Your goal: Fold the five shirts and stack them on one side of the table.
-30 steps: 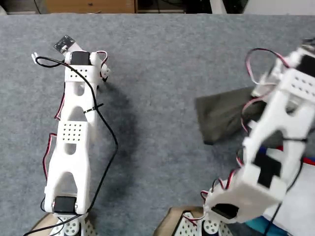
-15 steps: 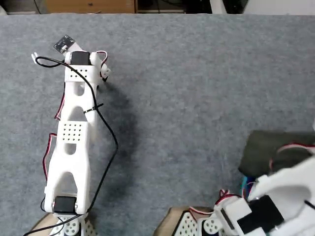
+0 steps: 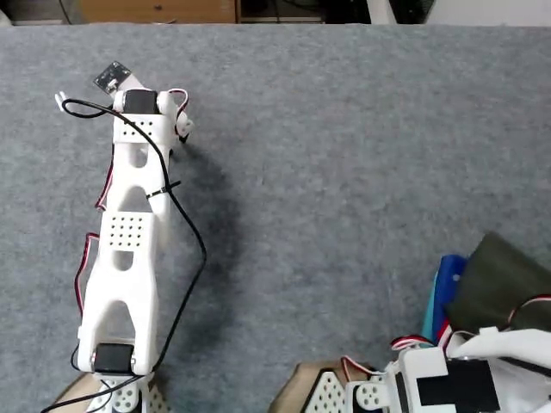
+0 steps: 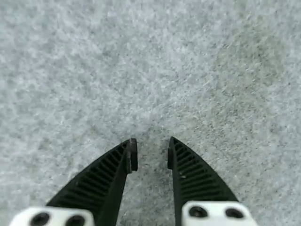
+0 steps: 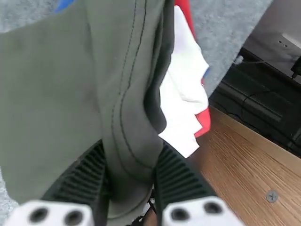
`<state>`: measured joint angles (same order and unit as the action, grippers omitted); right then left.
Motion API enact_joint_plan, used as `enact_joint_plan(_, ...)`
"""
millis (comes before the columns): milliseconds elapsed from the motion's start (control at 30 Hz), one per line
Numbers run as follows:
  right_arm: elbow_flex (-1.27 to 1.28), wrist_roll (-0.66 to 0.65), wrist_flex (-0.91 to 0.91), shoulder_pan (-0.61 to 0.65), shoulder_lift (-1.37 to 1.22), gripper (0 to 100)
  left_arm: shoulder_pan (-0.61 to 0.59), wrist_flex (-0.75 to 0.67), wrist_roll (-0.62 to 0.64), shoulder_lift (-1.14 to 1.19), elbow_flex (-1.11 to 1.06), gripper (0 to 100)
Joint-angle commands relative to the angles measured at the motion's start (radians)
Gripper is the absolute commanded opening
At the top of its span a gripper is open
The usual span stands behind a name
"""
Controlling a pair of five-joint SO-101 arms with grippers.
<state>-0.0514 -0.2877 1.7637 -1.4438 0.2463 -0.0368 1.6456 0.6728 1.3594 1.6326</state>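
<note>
High view first: where's the shirt you're working on?

At the near right corner of the table [image 3: 344, 155]. The olive shirt [image 3: 504, 275] sits there at a tilt, lying over a blue shirt [image 3: 446, 275] whose edge pokes out on the side toward the table's middle. My right arm [image 3: 456, 387] is just beside it, at the near edge.

And your right claw?

In the right wrist view my right claw [image 5: 131, 155] has hold of the olive shirt. A folded edge with a line of stitching runs down between my fingers [image 5: 181, 181], which are drawn in close, with only the cloth pinched between them.

What's under it?

A white shirt [image 5: 181, 103] and a red shirt [image 5: 201, 123] stick out from beneath the olive one, past the table's edge. A wooden board shows beyond them. The olive shirt hangs partly from my grip.

The other side?

In the left wrist view my left claw [image 4: 150, 153] hangs over the grey table, its tips a small gap apart with nothing between them. From above, my left arm [image 3: 129, 232] lies stretched along the left side of the table, well apart from the shirts.
</note>
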Motion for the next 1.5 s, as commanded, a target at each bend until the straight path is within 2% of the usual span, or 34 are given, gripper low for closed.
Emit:
enact_joint_plan(0, -0.002, -0.014, 0.017, -0.035, 0.048, 0.5, -0.002, -0.011, 0.006, -0.013, 0.041, 12)
enact_joint_plan(267, -0.002, -0.069, 0.017, -0.068, 0.048, 0.9, -0.002, -0.011, 0.006, -0.013, 0.041, 13)
enact_joint_plan(333, -0.001, -0.069, 0.017, -0.074, 0.048, 3.5, -0.002, -0.011, 0.006, -0.013, 0.041, 13)
enact_joint_plan(467, -0.001, -0.072, 0.017, -0.09, 0.048, 21.8, -0.002, -0.011, 0.006, -0.013, 0.041, 13)
enact_joint_plan(567, -0.005, -0.138, 0.017, -0.09, 0.056, 35.1, -0.002, -0.011, 0.006, -0.013, 0.041, 13)
enact_joint_plan(667, -0.007, -0.155, 0.017, -0.091, 0.056, 41.5, -0.002, -0.011, 0.006, -0.013, 0.041, 13)
enact_joint_plan(767, -0.01, -0.138, 0.018, -0.088, 0.056, 39.8, -0.002, -0.009, -0.002, -0.022, 0.041, 13)
enact_joint_plan(867, -0.01, -0.104, 0.018, -0.05, 0.058, 32.6, -0.005, 0.011, -0.043, -0.028, 0.043, 13)
enact_joint_plan(1067, -0.114, -0.025, 0.018, 0.134, 0.059, 0.3, -0.012, 0.115, -0.322, -0.179, 0.04, 12)
enact_joint_plan(1200, -0.216, 0.127, 0.018, 0.303, 0.058, 3.7, -0.015, 0.115, -0.505, -0.306, 0.021, 12)
enact_joint_plan(1300, -0.282, 0.219, 0.018, 0.453, 0.058, 3.7, -0.035, 0.117, -0.566, -0.4, -0.031, 12)
enact_joint_plan(1400, -0.326, 0.267, 0.018, 0.633, 0.058, 3.7, -0.063, 0.118, -0.635, -0.521, -0.114, 1)
enact_joint_plan(1467, -0.344, 0.282, 0.018, 0.753, 0.058, 3.7, -0.072, 0.118, -0.677, -0.615, -0.213, 3)
